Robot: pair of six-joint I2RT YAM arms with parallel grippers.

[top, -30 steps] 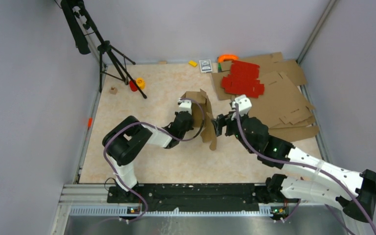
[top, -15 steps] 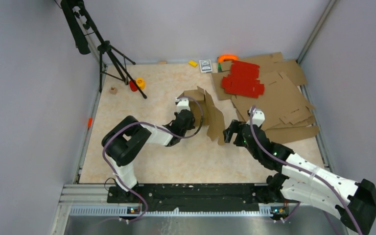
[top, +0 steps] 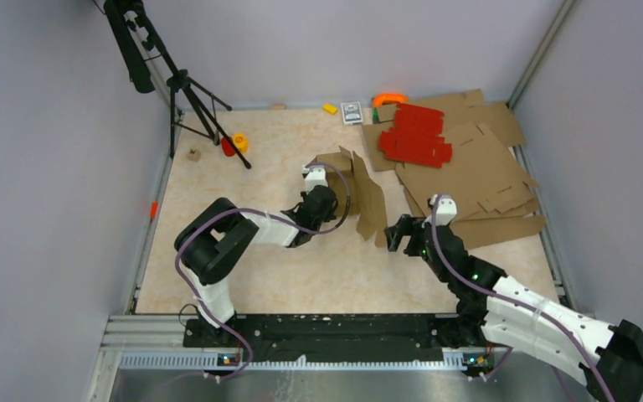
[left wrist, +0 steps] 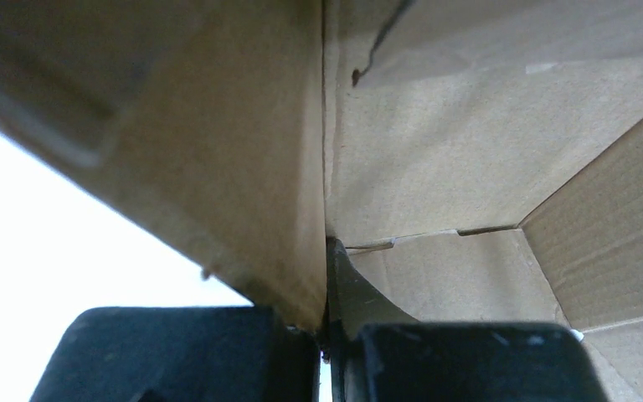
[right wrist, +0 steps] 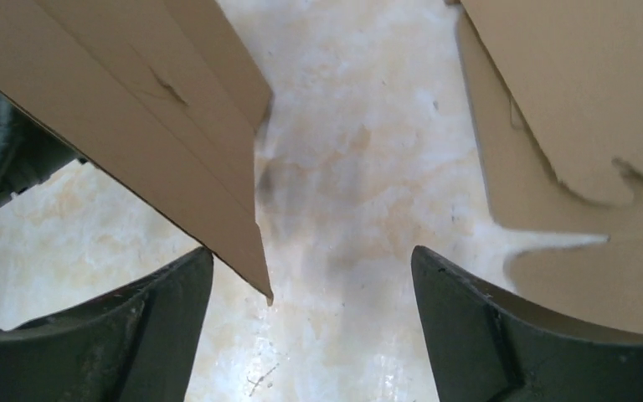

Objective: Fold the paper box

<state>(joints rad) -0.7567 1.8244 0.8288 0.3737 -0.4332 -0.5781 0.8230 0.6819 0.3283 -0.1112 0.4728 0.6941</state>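
The paper box (top: 362, 189) is a brown creased cardboard piece standing half upright in the middle of the floor, with its flaps spread. My left gripper (top: 322, 194) is shut on one of its upright panels (left wrist: 243, 167), the wall pinched between the black fingers (left wrist: 343, 285). The box's inner panels fill the left wrist view. My right gripper (top: 395, 235) stands open just right of the box, near its lower flap. In the right wrist view a corner of that flap (right wrist: 218, 167) pokes in beside the left finger, and nothing is gripped by my right gripper (right wrist: 312, 268).
Flat brown cardboard sheets (top: 477, 172) lie stacked at the right, with red cardboard sheets (top: 417, 134) on top. A black tripod (top: 186, 92) stands at the back left near a red and yellow object (top: 234, 144). Small items (top: 352, 110) lie along the back wall.
My right arm has pulled back to the right and toward the near edge, away from the box. The box's panel has swung more open. The left gripper has closed fully on its panel.
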